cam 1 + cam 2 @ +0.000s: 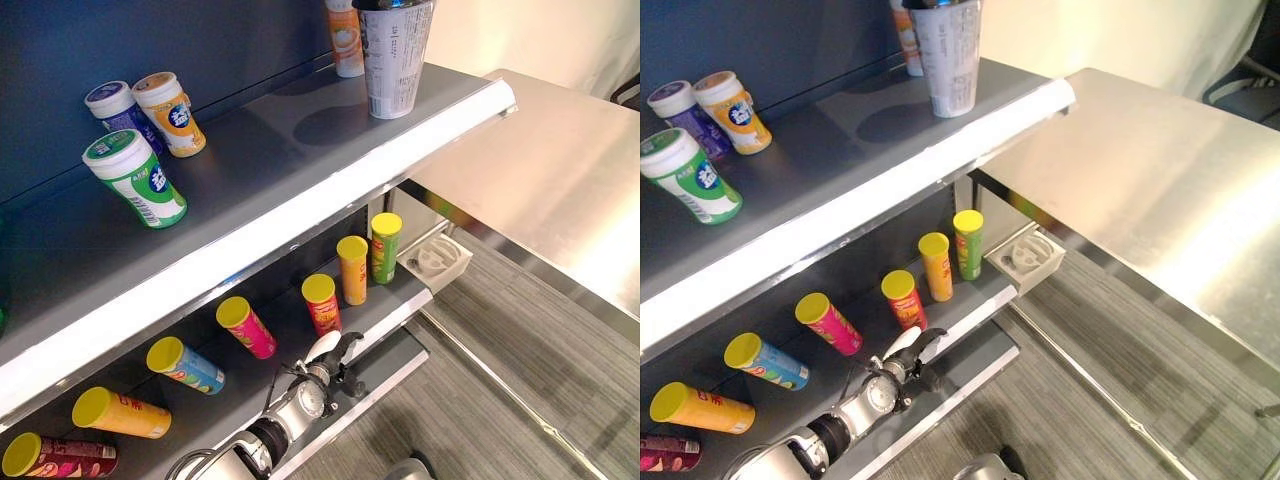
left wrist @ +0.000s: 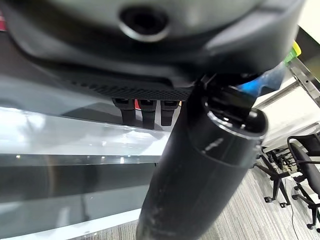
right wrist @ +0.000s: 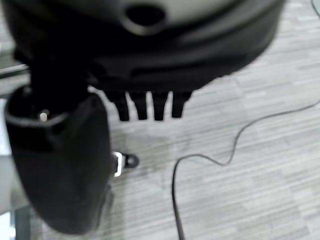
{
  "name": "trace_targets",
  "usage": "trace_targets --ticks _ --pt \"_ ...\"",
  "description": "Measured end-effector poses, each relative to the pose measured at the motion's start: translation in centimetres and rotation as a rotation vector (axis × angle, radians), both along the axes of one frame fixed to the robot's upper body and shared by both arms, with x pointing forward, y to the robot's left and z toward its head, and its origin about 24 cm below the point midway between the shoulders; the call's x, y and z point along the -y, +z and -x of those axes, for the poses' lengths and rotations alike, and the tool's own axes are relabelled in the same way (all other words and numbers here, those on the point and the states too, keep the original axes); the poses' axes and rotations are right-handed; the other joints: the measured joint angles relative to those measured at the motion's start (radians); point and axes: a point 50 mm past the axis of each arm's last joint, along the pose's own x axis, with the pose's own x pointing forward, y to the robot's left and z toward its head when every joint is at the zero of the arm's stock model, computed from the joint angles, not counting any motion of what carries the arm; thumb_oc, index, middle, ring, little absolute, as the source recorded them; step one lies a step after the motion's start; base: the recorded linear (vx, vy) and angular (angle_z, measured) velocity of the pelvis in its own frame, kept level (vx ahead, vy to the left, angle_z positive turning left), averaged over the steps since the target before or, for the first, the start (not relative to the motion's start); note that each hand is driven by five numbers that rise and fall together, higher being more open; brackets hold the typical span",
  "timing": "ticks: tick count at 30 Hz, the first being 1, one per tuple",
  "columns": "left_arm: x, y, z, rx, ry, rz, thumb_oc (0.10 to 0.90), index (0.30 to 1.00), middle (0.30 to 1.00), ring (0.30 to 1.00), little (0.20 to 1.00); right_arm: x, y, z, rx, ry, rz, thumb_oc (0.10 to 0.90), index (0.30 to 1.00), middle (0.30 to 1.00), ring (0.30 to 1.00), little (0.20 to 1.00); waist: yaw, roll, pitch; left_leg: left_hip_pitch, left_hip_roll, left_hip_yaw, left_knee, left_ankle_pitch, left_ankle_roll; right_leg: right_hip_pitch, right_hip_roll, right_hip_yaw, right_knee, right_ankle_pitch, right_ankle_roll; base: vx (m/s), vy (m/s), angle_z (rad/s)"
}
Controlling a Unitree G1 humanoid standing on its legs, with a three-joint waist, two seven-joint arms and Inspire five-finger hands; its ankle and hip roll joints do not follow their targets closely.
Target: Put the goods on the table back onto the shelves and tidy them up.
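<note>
Upper shelf, left to right: green bottle upright near the front edge, purple bottle and orange bottle touching towards the back, tall paper cup at the right end.

Lower shelf: chip cans in a loose row: dark red can, orange can, blue can, pink can, red can, a second orange one, green can nearest the right end.

Our left hand hangs just before the lower shelf's front edge, below the red can, fingers straight and relaxed, holding nothing. Right hand over the floor, fingers straight, empty.

The steel bench to the right carries no goods that we can see.

We judge tidying is in hand: reach for the red can squarely, close round its middle, avoid nudging neighbours.
</note>
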Motion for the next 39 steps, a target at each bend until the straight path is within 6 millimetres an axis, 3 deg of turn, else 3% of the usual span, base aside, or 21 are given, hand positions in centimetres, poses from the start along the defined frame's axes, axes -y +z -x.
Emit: trace_targets --ticks 4,8,13,17,19,21,29,39 --pt "0.4 1.1 -1.4 0.049 0.006 -0.005 0.800 0.900 0.900 0.900 0.900 0.0 0.1 -0.2 0.019 0.013 0.005 0.800 0.900 0.900 0.900 0.900 -0.016 0.007 0.042 -0.002 0.001 0.006 0.000 -0.001 0.000 -0.006 0.000 0.007 0.002 0.002 0.002 -0.03 -0.026 -0.04" --pt "0.3 2.7 -3.1 0.116 0.034 0.013 0.800 0.900 0.900 0.900 0.900 0.0 0.1 -0.4 0.028 0.024 0.011 0.800 0.900 0.900 0.900 0.900 -0.061 0.010 0.072 0.003 0.000 0.027 0.001 0.002 -0.005 -0.026 -0.002 0.028 0.002 0.004 0.003 -0.02 -0.025 -0.15" --pt "1.1 3.8 -3.8 0.148 0.023 0.034 0.800 0.900 0.900 0.900 0.900 0.0 0.1 -0.4 0.026 0.035 0.011 0.800 0.900 0.900 0.900 0.900 -0.068 0.011 0.099 0.012 0.003 0.041 0.000 0.002 -0.005 -0.024 0.000 0.036 -0.002 0.007 0.001 -0.01 -0.031 -0.05" --pt "0.1 3.4 -3.9 0.138 0.061 0.022 0.800 0.900 0.900 0.900 0.900 0.1 0.1 -0.7 0.037 0.046 0.012 0.800 0.900 0.900 0.900 0.900 -0.067 0.011 0.100 0.014 0.005 0.049 0.003 0.001 -0.005 -0.037 0.002 0.047 0.011 0.007 0.001 -0.03 -0.043 -0.08" --pt "-1.3 3.4 -4.4 0.153 0.129 0.011 0.800 0.900 0.900 0.900 0.900 0.5 0.1 -1.9 0.069 0.072 0.031 0.800 0.900 0.900 0.900 0.900 -0.087 0.004 0.105 0.005 0.006 0.067 0.004 0.009 -0.014 -0.063 0.002 0.071 0.026 0.006 0.003 -0.01 -0.035 -0.21" --pt "-1.3 3.2 -4.4 0.151 0.136 -0.003 0.800 0.900 0.900 0.900 0.900 0.6 0.1 -1.7 0.059 0.069 0.037 0.800 0.900 0.900 0.900 0.900 -0.091 0.003 0.106 -0.003 0.007 0.066 0.000 -0.003 -0.002 -0.059 0.003 0.070 0.011 0.012 0.003 -0.01 -0.016 0.00" --pt "-2.0 3.6 -4.9 0.197 0.169 -0.015 0.800 0.900 0.900 0.900 0.900 0.9 0.3 -2.1 0.073 0.073 0.051 0.800 0.900 0.900 0.900 0.900 -0.091 0.001 0.107 -0.013 0.007 0.075 0.000 -0.002 -0.009 -0.084 0.003 0.082 0.014 0.017 0.003 -0.01 -0.014 -0.03" --pt "-4.3 4.7 -6.4 0.253 0.250 -0.026 0.800 0.900 0.900 0.900 0.900 0.9 0.1 -3.3 0.104 0.082 0.052 0.800 0.900 0.900 0.900 0.900 -0.102 -0.033 0.128 -0.011 0.010 0.080 0.000 0.004 -0.018 -0.092 0.006 0.092 0.013 0.018 0.003 0.00 -0.010 -0.02"
